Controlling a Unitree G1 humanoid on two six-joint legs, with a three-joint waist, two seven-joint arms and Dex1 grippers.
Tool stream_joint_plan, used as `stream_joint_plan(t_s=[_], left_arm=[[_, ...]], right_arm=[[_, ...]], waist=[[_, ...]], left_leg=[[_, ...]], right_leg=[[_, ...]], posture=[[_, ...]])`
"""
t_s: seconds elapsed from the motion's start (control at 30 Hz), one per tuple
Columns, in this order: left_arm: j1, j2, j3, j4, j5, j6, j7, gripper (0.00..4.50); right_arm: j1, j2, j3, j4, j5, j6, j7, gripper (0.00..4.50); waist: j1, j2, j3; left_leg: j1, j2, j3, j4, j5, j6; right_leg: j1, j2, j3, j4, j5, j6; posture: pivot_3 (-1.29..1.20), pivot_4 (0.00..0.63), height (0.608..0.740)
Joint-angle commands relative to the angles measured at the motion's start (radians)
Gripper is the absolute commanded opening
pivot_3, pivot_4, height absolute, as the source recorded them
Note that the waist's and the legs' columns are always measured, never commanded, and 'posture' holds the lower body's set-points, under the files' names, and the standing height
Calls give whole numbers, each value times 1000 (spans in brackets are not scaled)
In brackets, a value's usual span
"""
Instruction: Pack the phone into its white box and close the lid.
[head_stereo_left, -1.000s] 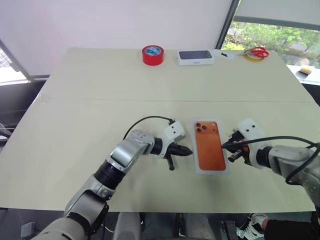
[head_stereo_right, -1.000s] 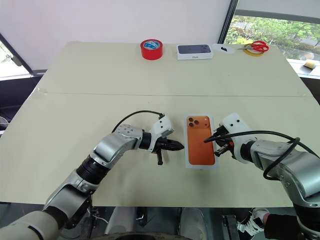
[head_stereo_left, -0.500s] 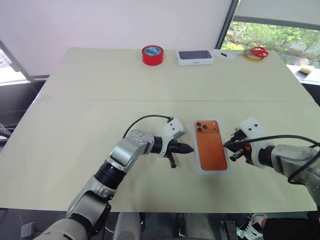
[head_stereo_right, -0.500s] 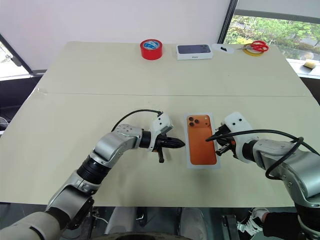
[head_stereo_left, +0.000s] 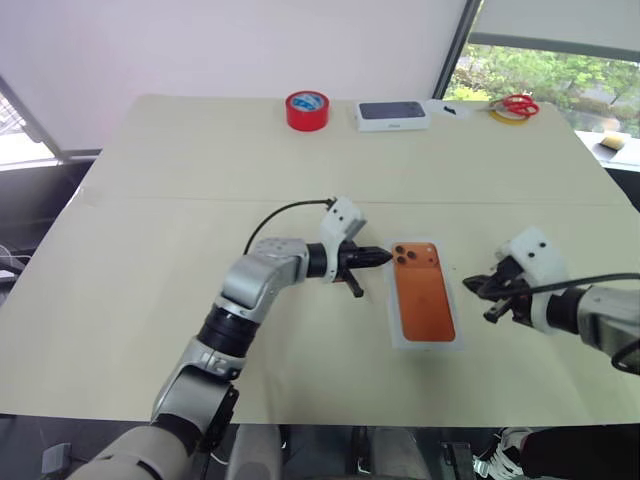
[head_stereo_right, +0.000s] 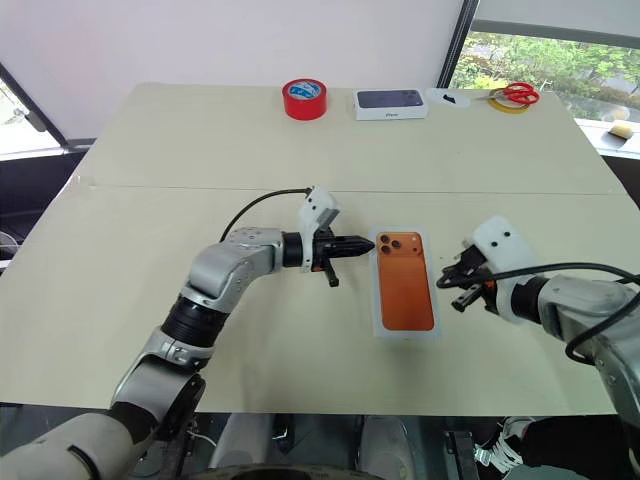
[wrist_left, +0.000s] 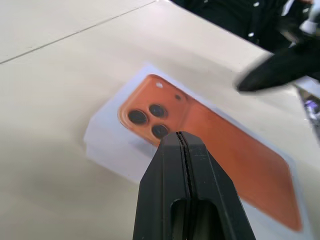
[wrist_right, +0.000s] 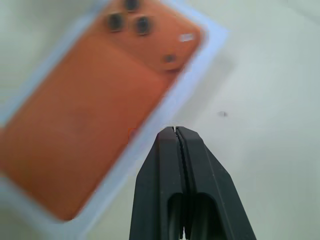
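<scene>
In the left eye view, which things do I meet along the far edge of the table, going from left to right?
Red tape roll → white box with a dark phone picture → small white piece with a dark mark → red-handled scissors.

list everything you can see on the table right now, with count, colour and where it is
lid: 1, white with an orange phone picture, flat on the near middle of the table, between the two tools
tape roll: 1, red with a blue core, far edge of the table
box with a dark phone picture: 1, white, far edge, just right of the tape roll
scissors: 1, red handles, far right corner, lying on a yellow ring
small white item with a dark mark: 1, far edge, between that box and the scissors; too small to identify
table: 1, pale beige
left tool: 1, black fingers, shut, tip at the lid's far left corner
right tool: 1, black fingers, shut, just right of the lid, apart from it
</scene>
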Motion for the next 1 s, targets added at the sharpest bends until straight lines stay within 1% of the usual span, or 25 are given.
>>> stream_joint_plan(t_s=[0.03, 0.17, 0.33, 0.4, 0.53, 0.6, 0.67, 0.7, 0.83, 0.9, 1.0], left_arm=[[-37, -24, -60, 83, 76, -68, 36, 0], [-59, -45, -97, 182, 135, -96, 61, 0], [-49, -42, -111, 206, 157, -112, 57, 0], [-35, -37, -65, 163, 121, -109, 54, 0], [-18, -1, 8, 86, 84, -151, 44, 0], [-15, 60, 115, 17, 36, -144, 58, 0], [0, 133, 196, -42, 9, -142, 64, 0], [7, 159, 215, -57, 5, -144, 63, 0], [95, 326, 305, -118, 17, -156, 58, 0], [131, 376, 340, -122, 15, -176, 56, 0], [223, 450, 442, -143, -12, -179, 75, 0]], right_arm=[[11, 37, 42, -58, 11, 4, -25, 31], [10, 101, 102, -50, -4, 58, -102, 31], [5, 134, 131, -53, -13, 88, -152, 31], [4, 132, 121, -64, -11, 78, -150, 31], [-8, 118, 100, -81, -41, -15, -135, 31], [-39, 144, 53, -46, -100, -152, -146, 31], [-62, 166, 18, 4, -138, -247, -150, 31], [-68, 172, 14, 21, -145, -268, -148, 31], [-122, 186, -16, 151, -152, -366, -97, 31], [-147, 193, -13, 194, -149, -381, -87, 31], [-172, 198, 1, 301, -170, -427, -56, 31]], waist=[[-3, 0, 0], [0, 0, 0], [-1, -1, -3], [-2, -1, -3], [-4, -1, -3], [-8, -1, -3], [-10, -1, -2], [-10, -1, -2], [-3, 0, -3], [0, 0, -3], [-2, -1, -2]], left_leg=[[0, 0, 0, 0, 0, 0], [0, 0, -1, 0, 0, 0], [1, 0, -1, 1, -1, 1], [1, 0, -1, 1, -1, 1], [0, 0, -1, 0, -1, 1], [0, 0, -1, 0, 0, 1], [0, 1, 0, 0, 0, 0], [0, 1, 0, 0, 0, 0], [1, 1, 1, 0, 0, 0], [1, 0, 2, 0, 0, 0], [0, 0, 2, 0, 0, 0]], right_leg=[[0, 0, 0, 0, 0, 0], [0, 0, 0, 0, 0, 0], [1, 0, 0, 0, 0, 0], [2, 0, 0, 0, 0, 0], [0, 0, 0, 0, 0, 0], [-1, 0, 0, 0, 0, 0], [-2, 0, 0, 1, 0, 0], [-2, 0, 0, 1, 0, 0], [-1, 0, 0, 1, 0, 0], [-1, 0, 0, 1, 0, 0], [-1, 0, 0, 1, 0, 0]], posture=[[0, 150, 730], [0, 150, 730], [0, 150, 730], [0, 150, 730], [0, 150, 730], [0, 150, 730], [0, 150, 730], [0, 150, 730], [0, 150, 730], [0, 150, 730], [0, 150, 730]])
